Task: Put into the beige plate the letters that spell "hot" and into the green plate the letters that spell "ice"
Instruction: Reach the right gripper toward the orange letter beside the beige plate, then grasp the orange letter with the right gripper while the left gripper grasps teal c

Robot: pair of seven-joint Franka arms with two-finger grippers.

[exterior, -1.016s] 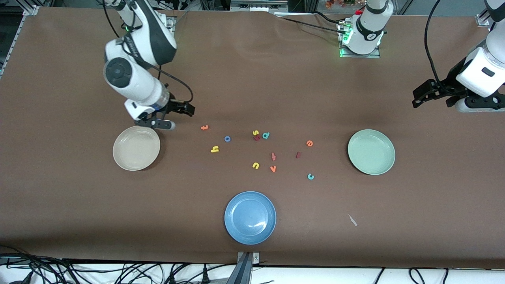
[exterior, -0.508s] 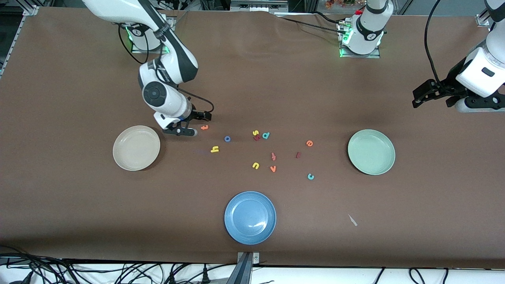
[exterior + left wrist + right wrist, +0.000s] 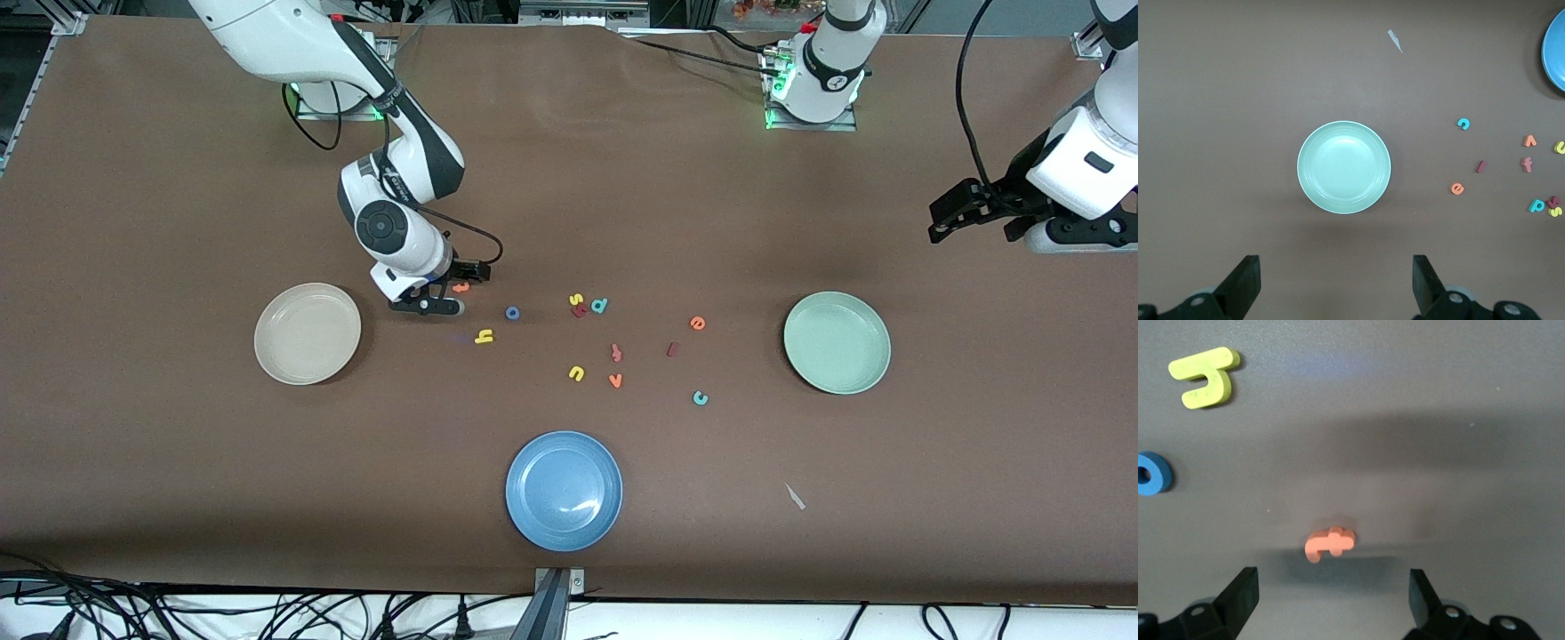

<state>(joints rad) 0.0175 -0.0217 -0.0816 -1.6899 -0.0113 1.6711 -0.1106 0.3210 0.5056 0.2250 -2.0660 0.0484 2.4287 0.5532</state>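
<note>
Brown surface (image 3: pixel 622 178) carries the orange "t" (image 3: pixel 460 287) near the beige plate (image 3: pixel 307 333), directly under the open right hand (image 3: pixel 452 289); misaligned closing risks flicking the tiny letter away, while the open left hand (image 3: pixel 973 218) waits above the green plate (image 3: pixel 836 342).

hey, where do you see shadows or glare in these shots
Front view: a bright glare streak on the blue plate. Right wrist view: broad soft shadow on the table above the orange "t", a thinner one just under it. Left wrist view: evenly lit, faint shadow beside the green plate.
</note>
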